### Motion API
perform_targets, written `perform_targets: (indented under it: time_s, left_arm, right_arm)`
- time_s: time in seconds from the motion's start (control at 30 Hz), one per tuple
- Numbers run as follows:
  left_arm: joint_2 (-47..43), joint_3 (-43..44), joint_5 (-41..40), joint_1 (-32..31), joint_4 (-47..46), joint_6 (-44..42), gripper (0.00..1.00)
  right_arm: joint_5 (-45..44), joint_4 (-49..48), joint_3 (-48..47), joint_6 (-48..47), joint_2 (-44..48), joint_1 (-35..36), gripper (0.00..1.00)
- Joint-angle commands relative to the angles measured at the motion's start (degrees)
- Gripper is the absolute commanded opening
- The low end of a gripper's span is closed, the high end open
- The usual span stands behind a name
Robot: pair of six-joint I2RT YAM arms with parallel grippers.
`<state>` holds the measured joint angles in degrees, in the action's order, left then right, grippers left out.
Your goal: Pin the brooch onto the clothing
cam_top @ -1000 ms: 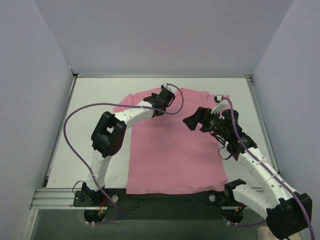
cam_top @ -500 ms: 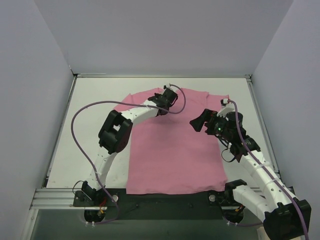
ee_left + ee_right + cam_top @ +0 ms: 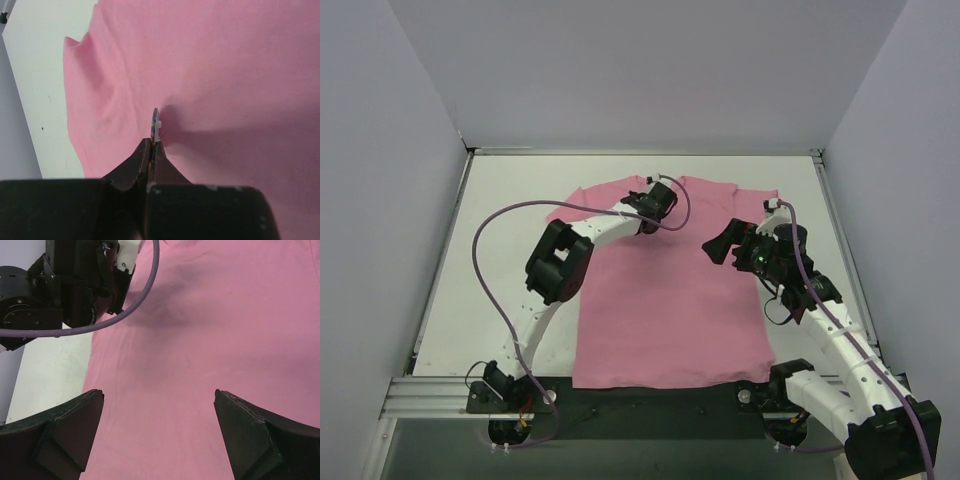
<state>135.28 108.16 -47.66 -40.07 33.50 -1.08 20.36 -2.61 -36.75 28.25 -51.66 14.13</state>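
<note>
The pink T-shirt [image 3: 665, 300] lies flat on the white table. My left gripper [image 3: 650, 210] is low over its upper chest, near the collar. In the left wrist view the left gripper [image 3: 152, 143] is shut on the brooch [image 3: 155, 122], a thin disc seen edge-on with a small white piece at its side, held right at the pink fabric [image 3: 240, 75]. The brooch is hidden in the top view. My right gripper [image 3: 722, 245] hovers over the shirt's right chest, open and empty, as the right wrist view [image 3: 159, 405] shows above the fabric [image 3: 200, 340].
The left arm's wrist and purple cable [image 3: 75, 285] fill the upper left of the right wrist view. Grey walls close in the table [image 3: 500, 220] on three sides. A metal rail [image 3: 430, 395] runs along the near edge.
The left arm's elbow has swung right and its gripper has settled lower on the shirt near the collar. The right gripper drew back slightly to the right, then held still.
</note>
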Motion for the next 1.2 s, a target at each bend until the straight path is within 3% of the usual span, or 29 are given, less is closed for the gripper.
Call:
perform_targets:
  time_s: [0.0, 1.17]
  left_arm:
    - [2.1, 3.5, -1.7, 0.2, 2.5, 0.8, 0.0]
    - [9.7, 12.6, 0.1, -4.1, 10.6, 6.0, 0.0]
  right_arm:
    - [-0.1, 0.2, -1.1, 0.0, 0.5, -0.5, 1.0]
    - [0.3, 0.7, -0.7, 1.1, 0.3, -1.4, 1.0]
